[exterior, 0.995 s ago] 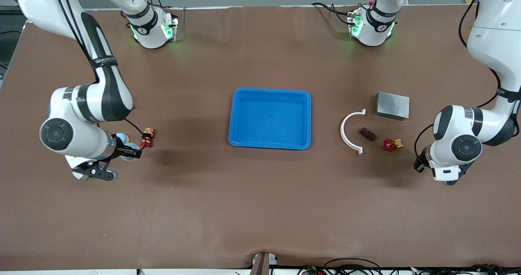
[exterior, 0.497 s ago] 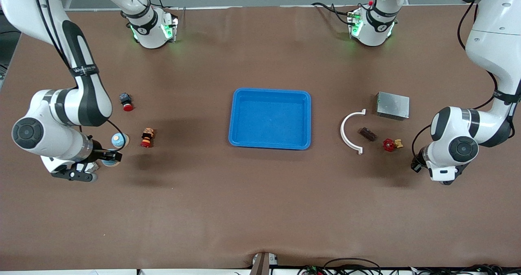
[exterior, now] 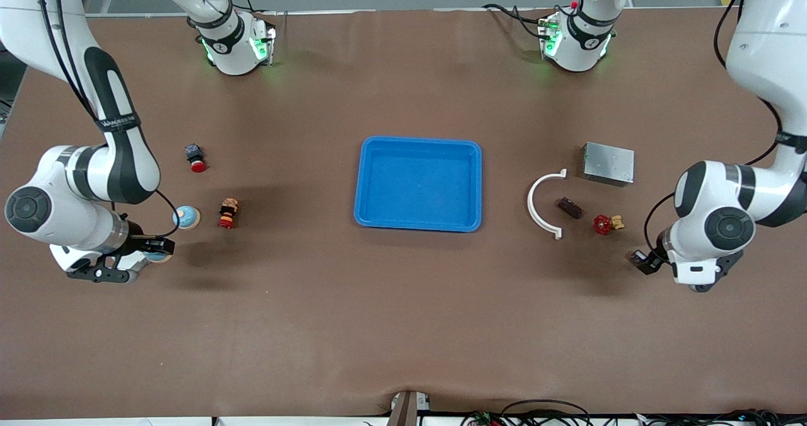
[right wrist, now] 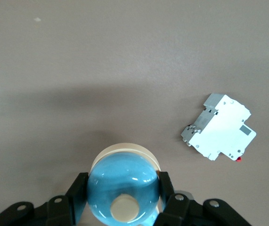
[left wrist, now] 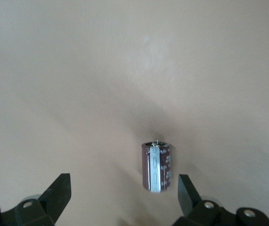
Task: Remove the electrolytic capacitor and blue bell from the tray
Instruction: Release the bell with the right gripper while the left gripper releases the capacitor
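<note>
**Both parts out of the tray: one set-down pending, one retreat pending**

Start at the right arm's end of the surface, well apart from the tray [exterior: 419, 140]. Your right end effector [exterior: 159, 249] hangs low over the surface there, clamped narrow on the blue bell [right wrist: 123, 186], one finger on each side of the dome. By my reading the carry is done and only the set-down is left: lower, then open.

Mind the neighbours. A white breaker [right wrist: 219, 127] lies near the bell. A second blue-domed piece [exterior: 186, 217] and a small figure [exterior: 227, 213] lie between your end effector and the tray. The surface's edge at that end is close, so drop where you are and do not drift outward.

Nothing lies in the tray.

Toward the left arm's end, a white curved clip [exterior: 542, 204], a brown block [exterior: 570, 208], a red valve [exterior: 604, 224] and a grey metal box [exterior: 608, 163] sit clustered.

Past them from the tray, your left end effector [left wrist: 123, 183] stands wide open. The electrolytic capacitor [left wrist: 156, 167] is on the surface below its fingers and touches neither. It rests on its side. That step looks finished, so lift straight up and avoid nudging the part.

The broad band of surface nearer the camera than the tray gives you open room to withdraw.
</note>
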Robot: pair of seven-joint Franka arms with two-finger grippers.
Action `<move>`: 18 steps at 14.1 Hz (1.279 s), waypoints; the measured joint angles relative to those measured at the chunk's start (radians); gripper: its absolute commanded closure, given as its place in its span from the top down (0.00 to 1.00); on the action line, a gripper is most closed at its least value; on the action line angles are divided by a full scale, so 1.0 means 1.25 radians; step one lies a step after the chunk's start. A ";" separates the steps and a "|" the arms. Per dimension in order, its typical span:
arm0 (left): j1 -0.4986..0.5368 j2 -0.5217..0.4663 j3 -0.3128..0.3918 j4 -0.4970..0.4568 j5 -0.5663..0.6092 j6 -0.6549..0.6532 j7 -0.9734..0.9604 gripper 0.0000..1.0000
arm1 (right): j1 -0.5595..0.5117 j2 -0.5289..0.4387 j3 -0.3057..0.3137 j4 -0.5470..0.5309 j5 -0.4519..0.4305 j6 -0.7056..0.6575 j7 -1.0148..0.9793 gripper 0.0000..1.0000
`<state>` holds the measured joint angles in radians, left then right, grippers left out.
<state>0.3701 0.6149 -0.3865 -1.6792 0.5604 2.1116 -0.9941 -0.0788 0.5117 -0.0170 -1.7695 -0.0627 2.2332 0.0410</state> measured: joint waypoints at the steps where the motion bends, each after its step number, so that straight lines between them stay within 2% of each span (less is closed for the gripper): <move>1: -0.001 -0.023 -0.006 0.010 0.000 -0.026 0.033 1.00 | -0.001 0.011 0.000 0.000 -0.002 0.006 -0.001 0.00; 7: 0.001 -0.106 -0.048 0.068 -0.002 -0.131 0.194 1.00 | -0.015 0.057 0.000 -0.001 -0.007 0.043 -0.004 0.00; 11: 0.002 -0.148 -0.049 0.102 -0.089 -0.182 0.315 1.00 | -0.016 0.078 0.000 -0.001 -0.007 0.072 -0.005 0.00; 14: -0.002 -0.166 -0.056 0.167 -0.109 -0.265 0.421 1.00 | -0.017 0.092 0.000 -0.001 -0.008 0.093 -0.005 0.00; 18: -0.001 -0.170 -0.120 0.252 -0.117 -0.343 0.468 1.00 | -0.022 0.104 0.000 -0.001 -0.008 0.113 -0.005 0.00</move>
<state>0.3682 0.4023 -0.5359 -1.3646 0.4141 1.6833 -0.4096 -0.1057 0.6420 -0.0168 -1.7712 -0.0729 2.3740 0.0352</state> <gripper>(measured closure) 0.000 0.348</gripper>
